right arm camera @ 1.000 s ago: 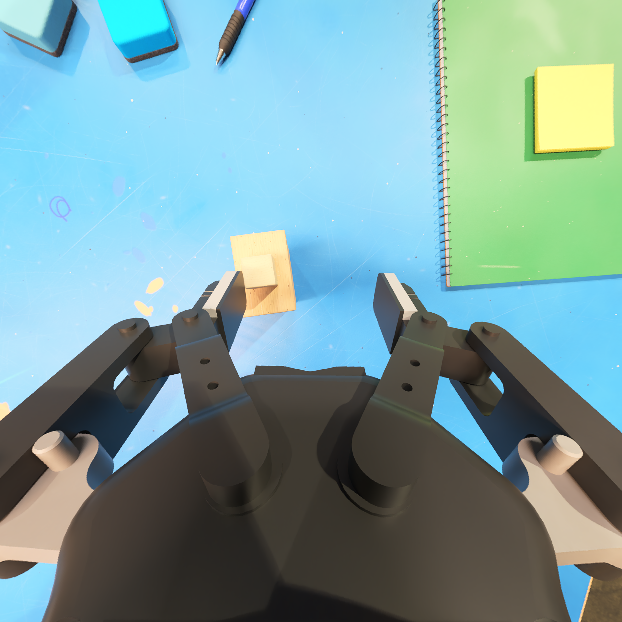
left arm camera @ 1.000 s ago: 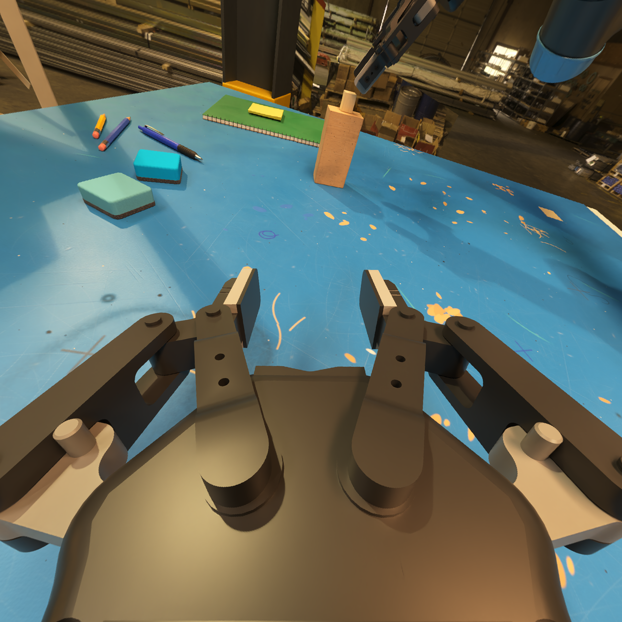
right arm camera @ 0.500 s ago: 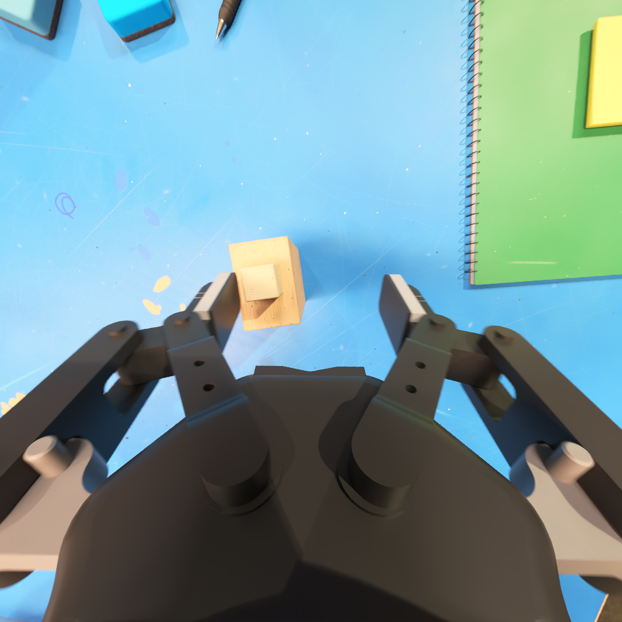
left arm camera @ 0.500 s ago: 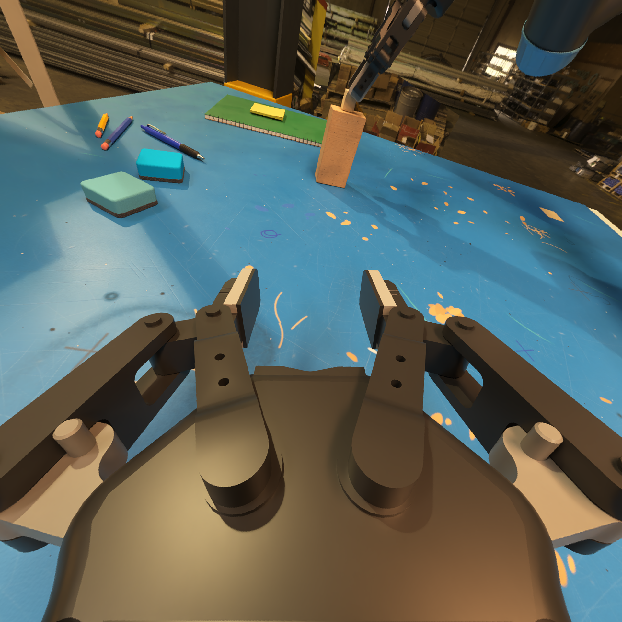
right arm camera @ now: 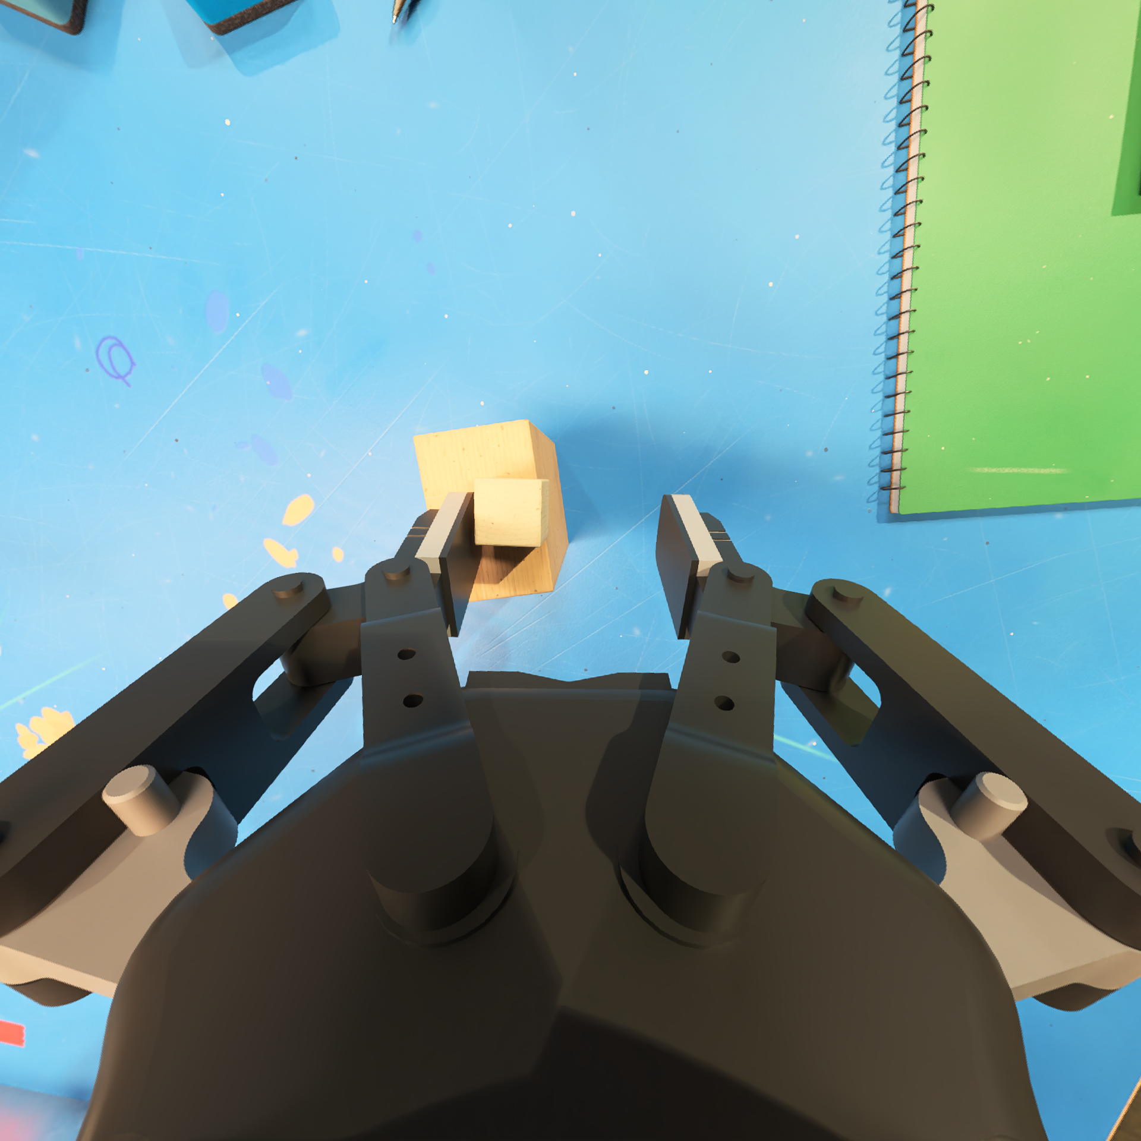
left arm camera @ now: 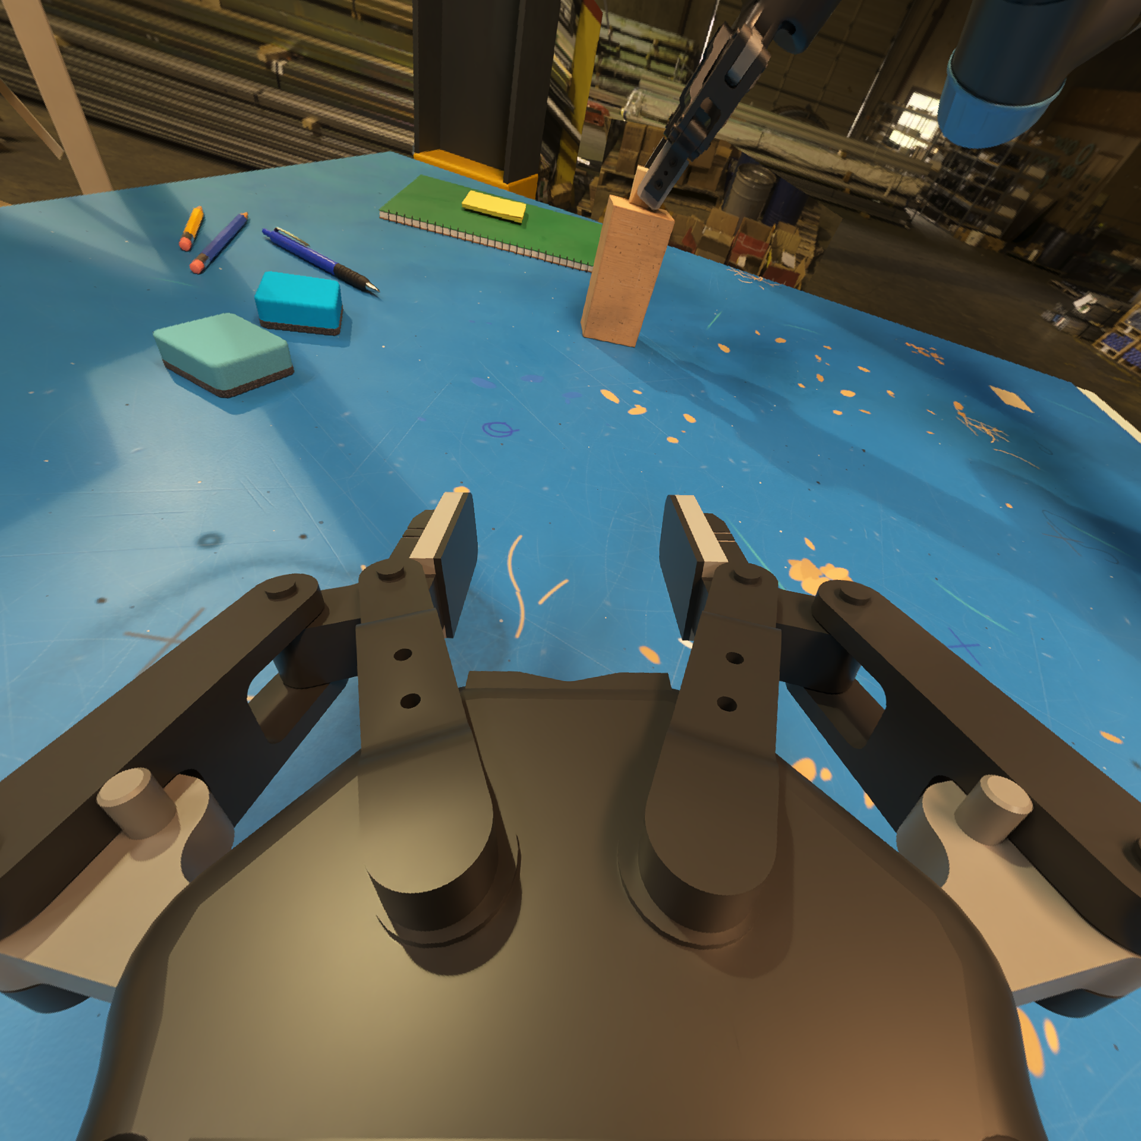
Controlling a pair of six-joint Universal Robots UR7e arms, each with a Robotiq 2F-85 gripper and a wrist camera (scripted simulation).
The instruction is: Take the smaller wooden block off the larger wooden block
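Right end effector (right arm camera: 565, 562) wide open, straddling smaller wooden block (right arm camera: 510, 511) atop larger wooden block (right arm camera: 481, 455) | left end effector (left arm camera: 568, 565) open, empty, above surface (left arm camera: 432, 432)

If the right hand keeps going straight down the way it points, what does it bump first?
Probably the smaller wooden block: the right hand has one finger right beside it, atop the larger wooden block. Depth is unclear.

The right tool (right arm camera: 559, 559) has descended; its spread jaws now flank the smaller wooden block (right arm camera: 511, 511), one pad beside it.
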